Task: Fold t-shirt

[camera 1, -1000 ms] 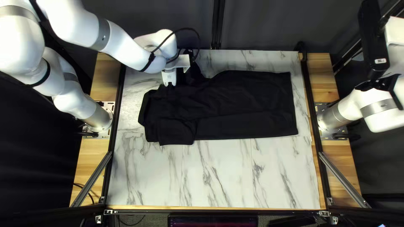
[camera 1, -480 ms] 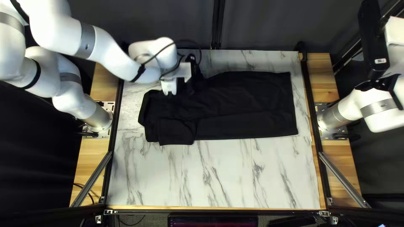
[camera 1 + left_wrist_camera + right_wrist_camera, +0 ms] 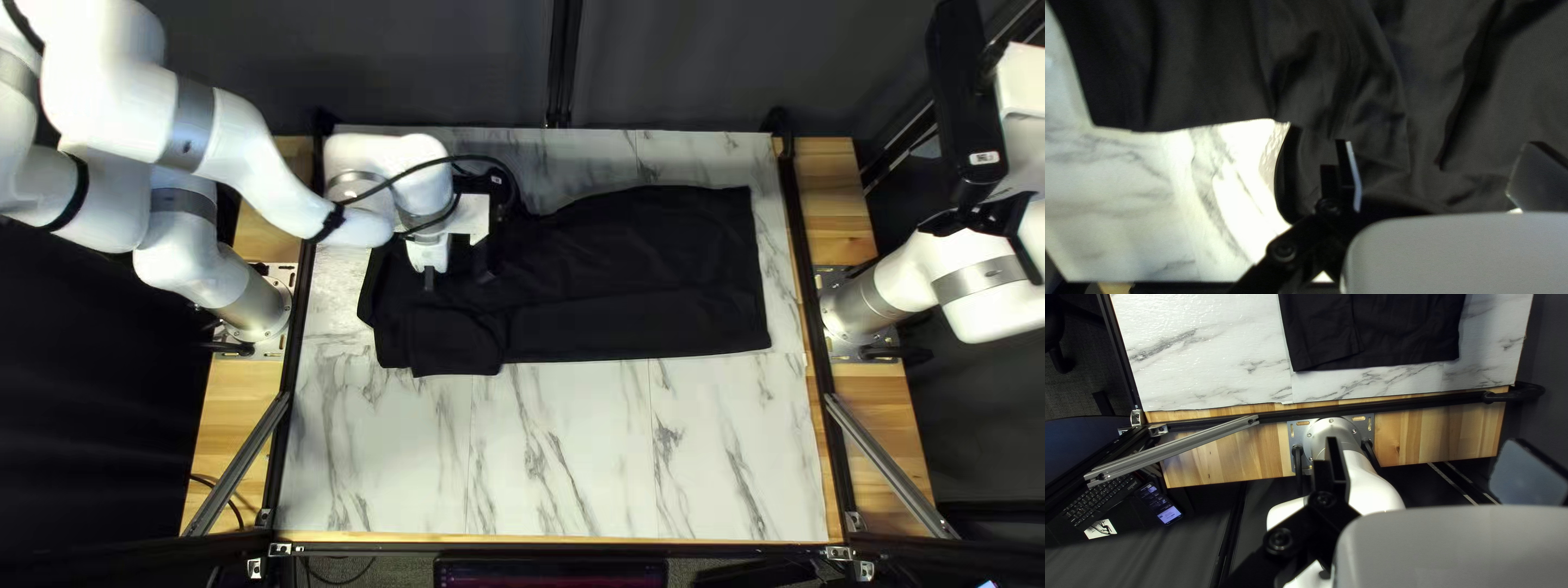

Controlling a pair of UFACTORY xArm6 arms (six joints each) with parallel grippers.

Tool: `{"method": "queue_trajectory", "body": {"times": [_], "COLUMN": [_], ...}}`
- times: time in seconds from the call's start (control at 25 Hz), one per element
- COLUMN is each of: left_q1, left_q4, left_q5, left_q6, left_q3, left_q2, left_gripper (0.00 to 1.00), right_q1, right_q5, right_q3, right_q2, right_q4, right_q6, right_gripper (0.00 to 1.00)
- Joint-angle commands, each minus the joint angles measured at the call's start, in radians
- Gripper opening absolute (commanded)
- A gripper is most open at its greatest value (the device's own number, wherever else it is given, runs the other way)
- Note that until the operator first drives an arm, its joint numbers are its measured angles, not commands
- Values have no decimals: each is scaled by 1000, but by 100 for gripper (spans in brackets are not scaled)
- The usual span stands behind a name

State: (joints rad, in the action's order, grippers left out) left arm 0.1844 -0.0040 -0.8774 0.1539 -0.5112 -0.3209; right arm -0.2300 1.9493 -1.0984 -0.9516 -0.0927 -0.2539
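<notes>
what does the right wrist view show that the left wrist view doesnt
Only the right wrist view shows the keyboard, the phone and my right arm's base. Only the left wrist view shows my left end effector, open over the black t-shirt. Both show part of that t-shirt and the marbled tabletop.

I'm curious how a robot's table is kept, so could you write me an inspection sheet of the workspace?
Surface: marble-patterned tabletop, no spill seen.
Job's things: black T-shirt, lying creased on the tabletop.
Clutter: keyboard and phone, both off the tabletop.
Grippers: left fingers open, over the T-shirt; right fingers open, away from it.
Cables: black cable looping by the left arm.
Surroundings: dark curtain beyond the far edge.
</notes>
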Motion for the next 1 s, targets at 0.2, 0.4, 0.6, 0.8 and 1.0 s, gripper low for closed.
{"method": "queue_trajectory", "body": {"times": [0.2, 0.4, 0.6, 0.8, 1.0], "left_q1": [8, -26, -49, -49, -49], "left_q4": [-1, -9, -12, -12, -12], "left_q5": [-4, -1, 8, 8, 8], "left_q6": [-33, -51, -47, -47, -47], "left_q3": [118, 145, 127, 127, 127], "left_q2": [-177, -229, -213, -213, -213], "left_gripper": [100, 100, 100, 100, 100], "right_q1": [0, 338, 633, 708, 725], "right_q5": [0, -144, -353, -474, -622], "right_q3": [0, 154, 325, 360, 420], "right_q2": [0, -18, 26, 94, 187], "right_q4": [0, 32, 112, 140, 150], "right_q6": [0, 312, 588, 683, 767], "right_gripper": [100, 100, 100, 100, 100]}}
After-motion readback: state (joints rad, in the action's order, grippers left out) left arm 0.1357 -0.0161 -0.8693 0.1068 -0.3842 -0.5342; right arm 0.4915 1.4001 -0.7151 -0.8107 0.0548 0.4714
